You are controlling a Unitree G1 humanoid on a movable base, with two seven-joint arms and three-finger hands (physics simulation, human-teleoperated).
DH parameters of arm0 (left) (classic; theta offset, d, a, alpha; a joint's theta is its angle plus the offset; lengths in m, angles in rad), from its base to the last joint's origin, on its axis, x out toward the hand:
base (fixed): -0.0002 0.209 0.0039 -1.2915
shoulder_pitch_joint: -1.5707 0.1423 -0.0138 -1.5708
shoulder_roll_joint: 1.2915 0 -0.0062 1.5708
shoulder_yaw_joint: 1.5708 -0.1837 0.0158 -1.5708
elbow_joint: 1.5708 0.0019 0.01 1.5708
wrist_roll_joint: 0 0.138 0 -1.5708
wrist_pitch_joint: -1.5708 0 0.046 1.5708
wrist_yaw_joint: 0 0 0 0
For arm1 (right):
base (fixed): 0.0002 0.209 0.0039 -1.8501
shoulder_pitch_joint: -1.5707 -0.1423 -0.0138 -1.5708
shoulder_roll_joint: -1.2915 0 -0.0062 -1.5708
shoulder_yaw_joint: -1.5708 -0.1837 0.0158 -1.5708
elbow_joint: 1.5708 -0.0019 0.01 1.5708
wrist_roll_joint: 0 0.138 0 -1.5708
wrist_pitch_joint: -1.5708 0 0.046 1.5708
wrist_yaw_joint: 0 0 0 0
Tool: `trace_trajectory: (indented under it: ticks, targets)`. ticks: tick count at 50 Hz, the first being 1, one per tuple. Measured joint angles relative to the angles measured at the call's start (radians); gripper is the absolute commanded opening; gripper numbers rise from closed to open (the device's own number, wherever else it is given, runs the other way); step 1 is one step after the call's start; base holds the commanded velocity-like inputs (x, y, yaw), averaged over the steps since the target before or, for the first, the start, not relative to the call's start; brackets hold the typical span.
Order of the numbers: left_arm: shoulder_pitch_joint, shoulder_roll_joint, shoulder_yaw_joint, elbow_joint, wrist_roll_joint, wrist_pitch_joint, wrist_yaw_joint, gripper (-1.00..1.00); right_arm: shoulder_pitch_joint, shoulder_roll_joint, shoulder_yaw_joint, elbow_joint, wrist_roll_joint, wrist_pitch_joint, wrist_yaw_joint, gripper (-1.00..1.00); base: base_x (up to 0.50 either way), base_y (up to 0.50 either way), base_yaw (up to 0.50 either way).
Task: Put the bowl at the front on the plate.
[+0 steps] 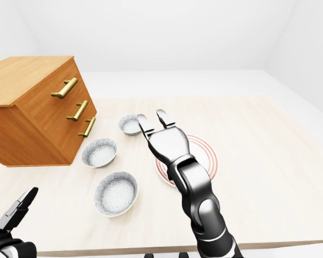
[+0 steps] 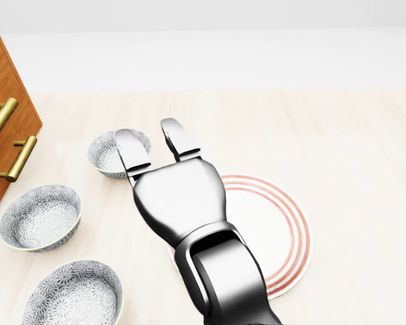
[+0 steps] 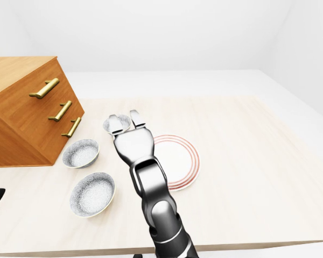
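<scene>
Right hand [image 2: 179, 196] reaches out over the table, palm down. Two fingers [image 2: 133, 150] stretch straight with a gap between them; the third is hidden under the palm. The hand is open, nothing in it.

The left fingertip overlaps the right rim of the top bowl [image 2: 107, 157] in the head view. The left-eye view puts the fingers just beside that rim. Contact can't be told. The bowl is grey-patterned, upright and on the table, not on the plate.

Plate [image 2: 287, 230] is white with red rings. It lies flat under the palm and forearm, and its bare part shows to the hand's right.

Left of the hand, two more patterned bowls continue the row down the head view: middle bowl [image 2: 40, 217], then bottom bowl [image 2: 73, 294]. Both are upright, apart from each other and from the hand.

Further left is a wooden drawer chest [image 1: 37, 107] with brass handles [image 1: 64, 87]. Pale wood tabletop [image 2: 352, 149] lies all around.

Left hand [image 1: 12, 215] is well apart, low at the bottom-left corner of the left-eye view. Its fingers are spread and hold nothing.
</scene>
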Motion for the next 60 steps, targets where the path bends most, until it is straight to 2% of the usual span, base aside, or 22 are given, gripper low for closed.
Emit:
trace_trajectory:
  ticks: [21,28,40,47,60]
  targets:
    - [0.0,-0.002,0.0,-0.003,0.003,0.0,0.0,1.0,0.121,0.016,0.148,-0.086,-0.034,-0.07,0.0,1.0,0.0,0.0,0.0]
    - [-0.001,-0.001,-0.002,0.004,0.007,0.0,0.0,1.0,0.176,-0.008,0.205,-0.111,-0.054,-0.082,0.0,1.0,0.0,0.0,0.0]
    - [-0.002,0.0,-0.008,0.013,0.014,0.0,0.004,1.0,0.242,-0.058,0.268,-0.061,0.018,-0.147,0.0,1.0,0.0,0.0,0.0]
    - [-0.005,0.002,-0.012,0.02,0.018,0.0,0.008,1.0,0.276,-0.085,0.285,-0.026,0.043,-0.147,0.0,1.0,0.0,0.0,0.0]
    - [-0.006,0.004,-0.015,0.028,0.021,0.0,0.012,1.0,0.285,-0.098,0.265,-0.059,0.02,-0.113,0.0,1.0,0.0,0.0,0.0]
